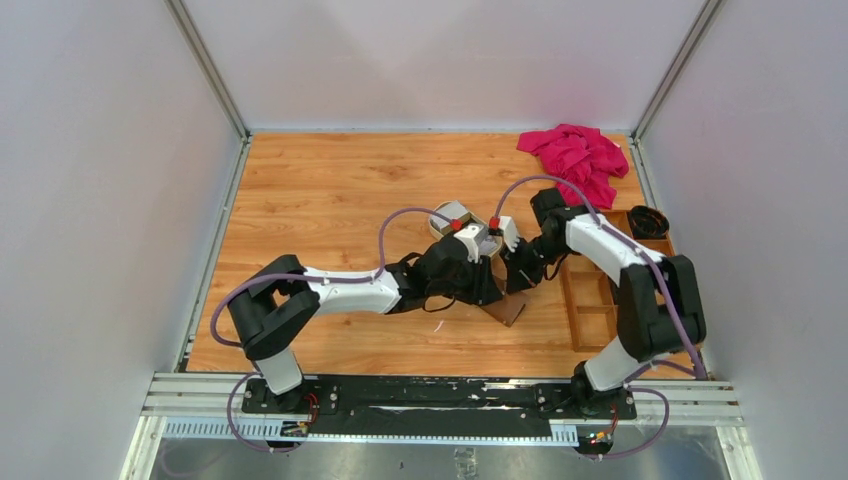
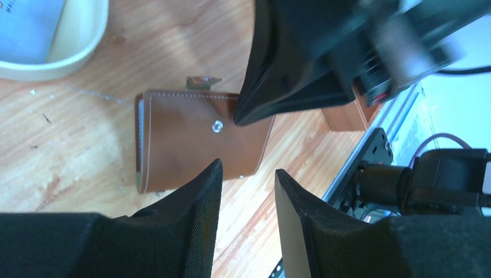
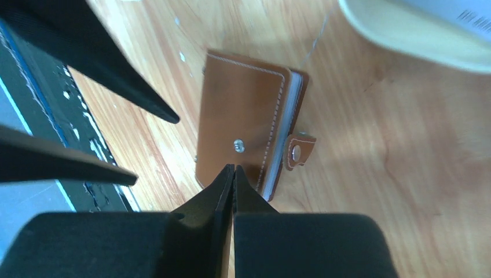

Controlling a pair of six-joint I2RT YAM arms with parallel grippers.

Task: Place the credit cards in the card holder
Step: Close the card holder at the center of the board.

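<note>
**Bench stock, card holder at centre**

- Card holder (image 3: 240, 124): brown leather, white stitching, folded closed and lying flat on the wooden bench (image 1: 330, 190). It sits at mid-bench between the 2 arms, left of the wooden compartment box (image 1: 600, 295) and on the near side of the cream tray (image 2: 69, 58). A metal stud (image 3: 238, 146) shows on the upper cover. The snap tab (image 3: 299, 152) sticks out from 1 edge, not fastened. Pale inner pockets show along that same edge.
- Credit cards: 1 pale grey-blue card (image 2: 26, 23) lies inside the cream tray. No count of the rest can be taken from these views.
- Left fingers (image 2: 212, 180): spread, with a clear gap between the 2 tips and nothing in it. The tips hang over 1 edge of the card holder; whether they touch it cannot be told.
- Right fingers (image 3: 233, 174): pressed together into 1 point, nothing between them. The point is set at the upper cover just beside the stud, and in the left wrist view it appears to touch the leather.
- Pink cloth (image 1: 575, 160): crumpled, far right corner of the bench.
- Black round item (image 1: 648, 221): in the far compartment of the box.
</note>
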